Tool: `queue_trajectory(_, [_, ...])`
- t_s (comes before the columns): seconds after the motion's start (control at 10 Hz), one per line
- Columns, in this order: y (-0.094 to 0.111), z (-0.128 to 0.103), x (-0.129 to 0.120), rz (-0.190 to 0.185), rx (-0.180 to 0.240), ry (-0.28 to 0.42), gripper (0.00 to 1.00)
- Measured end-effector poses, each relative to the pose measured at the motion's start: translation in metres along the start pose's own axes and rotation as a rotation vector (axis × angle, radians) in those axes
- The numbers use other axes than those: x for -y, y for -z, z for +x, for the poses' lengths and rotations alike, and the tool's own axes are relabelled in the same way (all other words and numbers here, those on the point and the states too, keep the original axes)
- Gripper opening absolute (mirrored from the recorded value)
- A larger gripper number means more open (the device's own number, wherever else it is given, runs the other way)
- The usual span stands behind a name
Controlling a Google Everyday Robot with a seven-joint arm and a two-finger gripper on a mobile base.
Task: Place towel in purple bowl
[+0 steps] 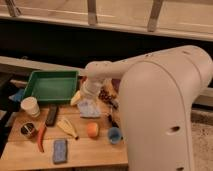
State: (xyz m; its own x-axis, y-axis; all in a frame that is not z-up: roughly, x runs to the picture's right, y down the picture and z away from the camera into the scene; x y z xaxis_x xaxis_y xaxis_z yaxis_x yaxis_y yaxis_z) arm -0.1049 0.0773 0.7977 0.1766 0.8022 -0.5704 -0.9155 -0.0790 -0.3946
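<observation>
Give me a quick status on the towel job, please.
Gripper low over table, just above towel. Towel rumpled, not in a bowl. No sight of purple bowl; arm blocks that side.

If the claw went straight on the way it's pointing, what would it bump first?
Most likely the towel: the claw points down just above it, near the green tray. Depth is unclear.

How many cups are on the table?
2. A white cup stands left, in front of the green tray; a blue cup sits front right, beside the orange. The arm, its gripper above the towel, may hide more.
</observation>
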Motion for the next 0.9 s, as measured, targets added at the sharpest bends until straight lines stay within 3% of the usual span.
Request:
queue_trajectory(0.3, [-0.033, 0.001, 0.012, 0.105, -0.040, -0.003, 0.80])
queue_trajectory(0.4, [-0.038, 0.000, 0.020, 0.124, -0.039, -0.019, 0.80])
queue_trajectory(0.9, [-0.039, -0.001, 0.028, 0.134, -0.026, -0.039, 0.80])
